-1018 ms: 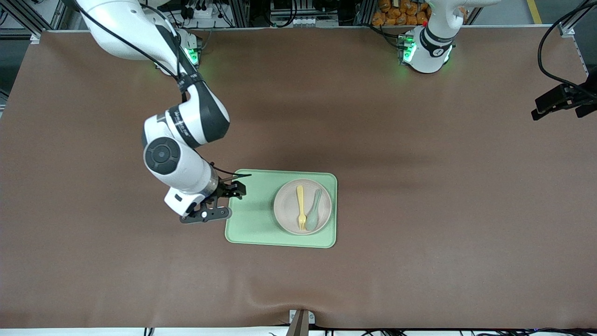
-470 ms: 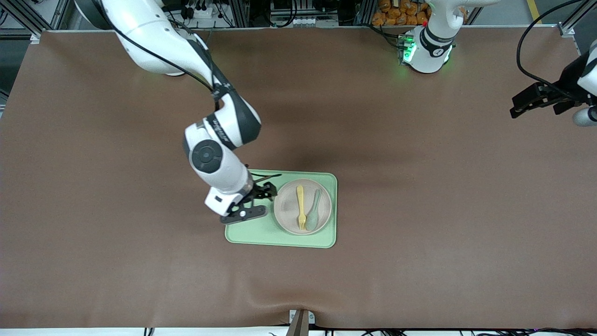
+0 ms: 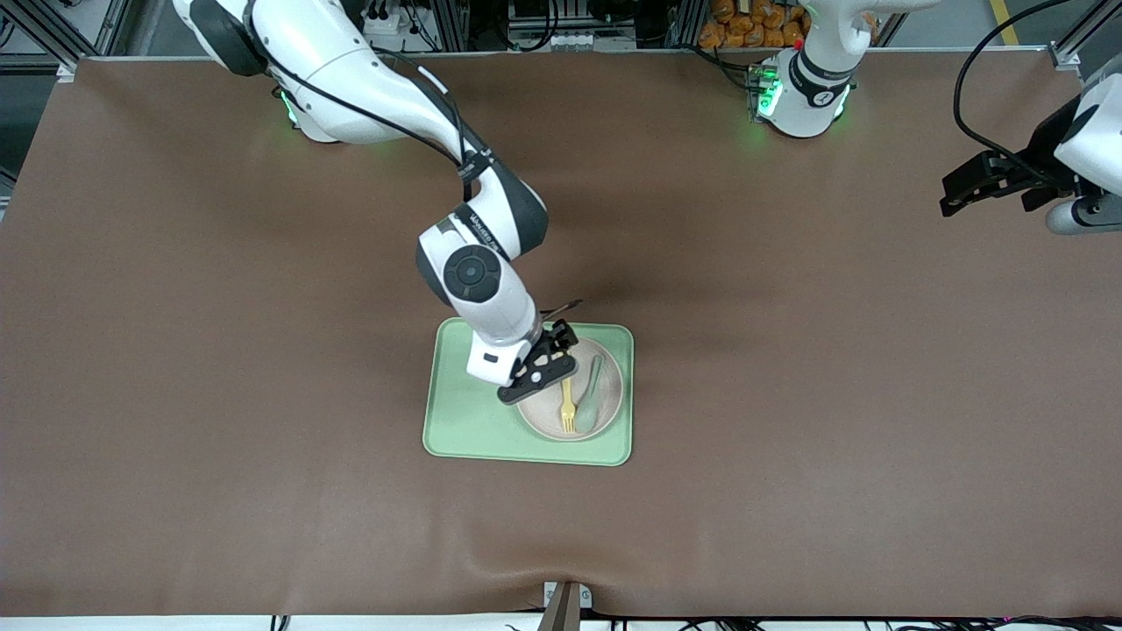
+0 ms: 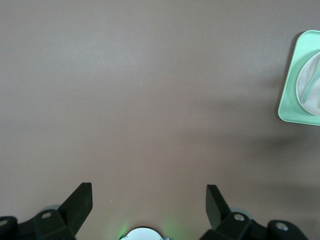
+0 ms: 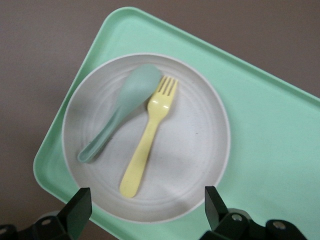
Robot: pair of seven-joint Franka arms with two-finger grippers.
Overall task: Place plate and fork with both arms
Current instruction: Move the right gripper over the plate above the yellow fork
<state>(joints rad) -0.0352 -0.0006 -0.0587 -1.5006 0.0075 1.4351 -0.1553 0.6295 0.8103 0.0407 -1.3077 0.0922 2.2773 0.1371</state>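
Note:
The pale beige-pink plate (image 3: 605,412) lies on the light green tray (image 3: 465,421), at the tray's end toward the left arm. The pale yellow fork (image 3: 568,410) lies in the plate beside a grey-green spoon (image 3: 590,396). My right gripper (image 3: 557,343) hovers open over the plate's edge and hides part of it. In the right wrist view the plate (image 5: 195,150), fork (image 5: 149,142), spoon (image 5: 120,117) and tray (image 5: 270,150) lie below the open right gripper (image 5: 146,207). My left gripper (image 3: 964,188) is open and empty over bare table at the left arm's end; the left wrist view shows it (image 4: 148,200).
The brown table cover (image 3: 789,394) surrounds the tray. The left wrist view shows the tray (image 4: 292,100) and plate (image 4: 311,80) far off at its edge. Frames and boxes stand past the table's edge by the arm bases.
My right arm has swung from beside the tray's end to over the plate. My left gripper has come a little farther in over the table's end.

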